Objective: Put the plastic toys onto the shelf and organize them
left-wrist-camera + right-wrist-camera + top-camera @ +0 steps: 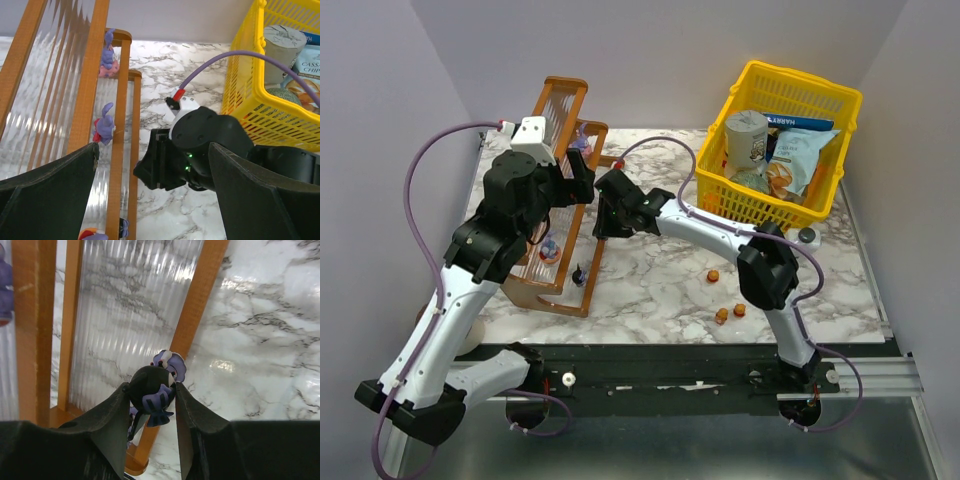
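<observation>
1. While the right gripper (151, 389) is closed partway on a dark navy figurine (146, 384), its two fingers press the toy's round body from either side. The toy's purple-striped parts hang just below the fingertips.
2. That held toy sits over a wooden rail of the shelf (200, 305), with a clear ribbed tier (125, 315) on one side and the marble table (270, 340) on the other. Whether the toy touches the rail cannot be told.
3. A pale purple-and-white shape shows just behind the held toy. It is unclear whether it belongs to that toy or to another one.
4. From above, the right gripper (603, 215) reaches in at the shelf's (563, 95) right side, near its middle.
5. The left gripper (152, 147) is spread wide with nothing between its fingers. It hovers over the shelf, and the right arm's wrist is seen through the gap.
6. Two purple figurines (107, 55) stand one behind the other on a ribbed tier between wooden rails, just beside the left finger (50, 200). Neither figurine is touching it.
7. Three orange toys (713, 275) lie on the table in front of the yellow basket (790, 75), well apart from both grippers and from the shelf.
</observation>
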You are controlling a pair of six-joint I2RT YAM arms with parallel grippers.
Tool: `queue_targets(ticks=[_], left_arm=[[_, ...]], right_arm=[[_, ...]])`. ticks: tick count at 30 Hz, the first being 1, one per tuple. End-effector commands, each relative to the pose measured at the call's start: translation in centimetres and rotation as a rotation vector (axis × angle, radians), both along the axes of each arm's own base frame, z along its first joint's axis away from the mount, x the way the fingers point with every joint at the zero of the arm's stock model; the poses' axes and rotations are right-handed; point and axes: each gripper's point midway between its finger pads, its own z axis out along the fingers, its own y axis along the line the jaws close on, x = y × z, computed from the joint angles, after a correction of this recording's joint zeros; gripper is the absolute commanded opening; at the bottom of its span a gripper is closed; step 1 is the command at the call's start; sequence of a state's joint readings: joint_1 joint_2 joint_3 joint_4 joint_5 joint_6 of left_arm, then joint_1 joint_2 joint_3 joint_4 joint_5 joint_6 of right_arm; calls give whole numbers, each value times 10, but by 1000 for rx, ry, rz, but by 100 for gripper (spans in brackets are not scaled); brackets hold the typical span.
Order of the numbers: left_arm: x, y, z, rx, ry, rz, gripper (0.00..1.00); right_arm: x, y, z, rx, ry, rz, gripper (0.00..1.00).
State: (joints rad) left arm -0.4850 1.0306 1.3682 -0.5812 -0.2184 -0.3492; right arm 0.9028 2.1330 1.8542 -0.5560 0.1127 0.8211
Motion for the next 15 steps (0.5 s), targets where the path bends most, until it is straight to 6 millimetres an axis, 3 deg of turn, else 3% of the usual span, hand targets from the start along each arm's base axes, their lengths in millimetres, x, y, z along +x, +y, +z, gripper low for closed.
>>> queue_targets(ticks=[1, 6, 15], left_arm=[[-5, 2, 13, -23, -14, -11, 99], [-6, 2, 12, -26, -11, -12, 99], [-4, 1, 12, -25, -5, -12, 99]], right_arm=[[-8, 21, -4, 43, 29, 70, 5], [-8, 27, -16, 44, 37, 80, 5], [12, 39, -22, 63, -5, 37, 4]])
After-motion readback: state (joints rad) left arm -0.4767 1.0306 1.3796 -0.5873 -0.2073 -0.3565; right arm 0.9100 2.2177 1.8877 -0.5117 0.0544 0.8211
